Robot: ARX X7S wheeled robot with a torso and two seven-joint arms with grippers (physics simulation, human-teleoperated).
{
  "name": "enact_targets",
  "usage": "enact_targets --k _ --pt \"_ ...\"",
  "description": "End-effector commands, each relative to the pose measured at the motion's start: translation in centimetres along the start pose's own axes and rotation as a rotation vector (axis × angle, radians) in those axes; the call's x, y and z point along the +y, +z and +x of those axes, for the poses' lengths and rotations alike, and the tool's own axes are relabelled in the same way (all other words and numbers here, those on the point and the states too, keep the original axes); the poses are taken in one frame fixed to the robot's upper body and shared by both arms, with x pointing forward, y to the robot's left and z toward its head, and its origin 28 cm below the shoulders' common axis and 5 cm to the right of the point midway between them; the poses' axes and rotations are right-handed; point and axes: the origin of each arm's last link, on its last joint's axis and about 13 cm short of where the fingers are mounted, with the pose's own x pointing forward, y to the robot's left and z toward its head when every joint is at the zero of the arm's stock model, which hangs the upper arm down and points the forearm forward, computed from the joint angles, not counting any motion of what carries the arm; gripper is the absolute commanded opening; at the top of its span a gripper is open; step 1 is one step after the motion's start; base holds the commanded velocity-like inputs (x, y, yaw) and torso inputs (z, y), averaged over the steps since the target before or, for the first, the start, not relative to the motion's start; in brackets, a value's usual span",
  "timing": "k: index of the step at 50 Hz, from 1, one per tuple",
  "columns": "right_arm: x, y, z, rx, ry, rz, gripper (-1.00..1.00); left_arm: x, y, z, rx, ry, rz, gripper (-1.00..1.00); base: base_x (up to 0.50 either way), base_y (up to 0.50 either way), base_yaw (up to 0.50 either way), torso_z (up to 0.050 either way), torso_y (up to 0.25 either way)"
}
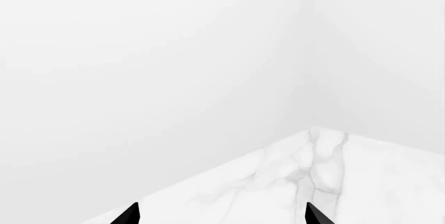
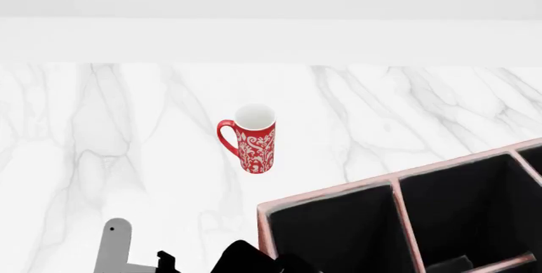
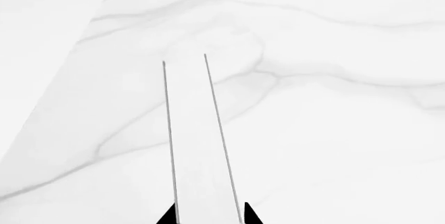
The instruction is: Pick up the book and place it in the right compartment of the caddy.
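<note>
In the right wrist view my right gripper point(image 3: 208, 215) is shut on the book point(image 3: 198, 140). The book shows as a long white slab of page edges with thin dark cover lines on both sides, reaching out from between the two black fingertips over the marble table. The caddy point(image 2: 339, 192) stands at the lower right of the head view, reddish-brown with pale pink rims and black-lined compartments. Neither the book nor my right gripper shows in the head view. My left gripper point(image 1: 222, 214) is open and empty above a corner of the table.
A red patterned mug point(image 2: 251, 141) stands upright on the white marble table point(image 2: 127, 127), left of and beyond the caddy. Grey and black parts of my left arm point(image 2: 114, 247) show at the bottom edge. A white wall runs behind the table.
</note>
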Motion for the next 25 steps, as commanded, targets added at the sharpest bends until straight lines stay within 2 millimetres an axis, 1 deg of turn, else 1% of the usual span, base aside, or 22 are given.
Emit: enact_targets --k 1,8,10,14,17,25 --pt "0.1 -0.1 0.3 -0.014 0.015 -0.005 -1.0 -0.1 0.0 0.0 -0.001 -0.005 0.003 1.0 0.0 0.0 0.0 0.0 0.0" --pt "0.1 0.1 0.1 -0.025 -0.009 0.0 -1.0 -0.1 -0.1 -0.1 0.0 -0.008 0.005 1.0 0.0 0.0 0.0 0.0 0.0" --pt "0.1 0.6 -0.2 -0.041 -0.043 0.001 -1.0 0.0 0.0 -0.1 -0.002 -0.006 0.003 1.0 0.0 0.0 0.0 0.0 0.0" --pt "0.1 2.3 -1.4 -0.104 -0.124 0.001 -1.0 0.0 -0.1 -0.1 -0.001 -0.006 0.003 1.0 0.0 0.0 0.0 0.0 0.0" --pt "0.7 3.3 -2.3 -0.1 -0.137 -0.027 -1.0 0.0 -0.1 -0.1 -0.003 -0.006 0.001 1.0 0.0 0.0 0.0 0.0 0.0" --pt "0.8 4.6 -3.4 -0.139 -0.24 0.001 -1.0 0.1 -0.1 -0.1 -0.003 -0.007 0.0 1.0 0.0 0.0 0.0 0.0 0.001"
